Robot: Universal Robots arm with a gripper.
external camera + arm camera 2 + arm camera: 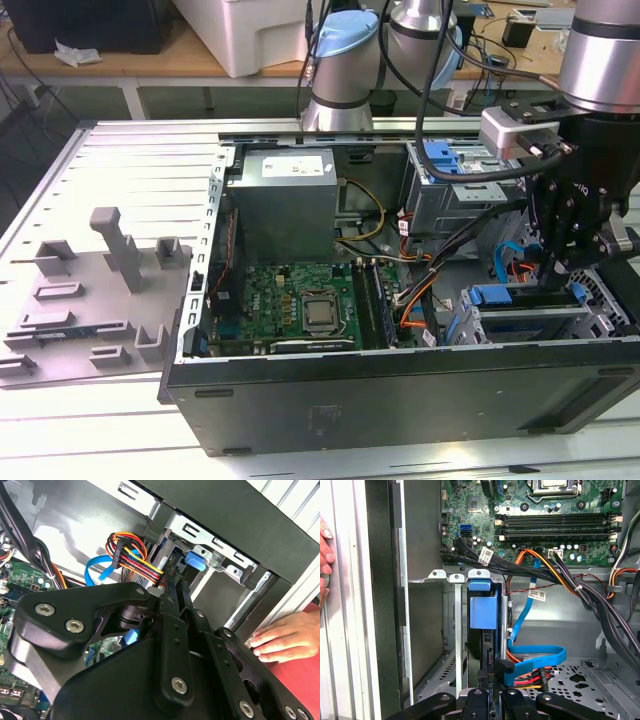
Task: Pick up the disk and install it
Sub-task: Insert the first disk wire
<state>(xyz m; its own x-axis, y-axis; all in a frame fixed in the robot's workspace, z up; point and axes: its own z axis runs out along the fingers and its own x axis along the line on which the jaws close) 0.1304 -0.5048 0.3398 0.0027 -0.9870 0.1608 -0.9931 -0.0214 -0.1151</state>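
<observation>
One disk (482,612) edge-on in cage (456,630) slot — tight.

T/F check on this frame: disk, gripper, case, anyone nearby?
1. The disk sits edge-on in the drive bay of the case. True.
2. The gripper hovers over the grey fixture tray. False: it is down inside the case, at the bay on the exterior view's right; the tray lies on the exterior view's left.
3. The case is closed by a side panel. False: it is open, with the motherboard exposed.
4. A person's hand is beside the case. True.
</observation>
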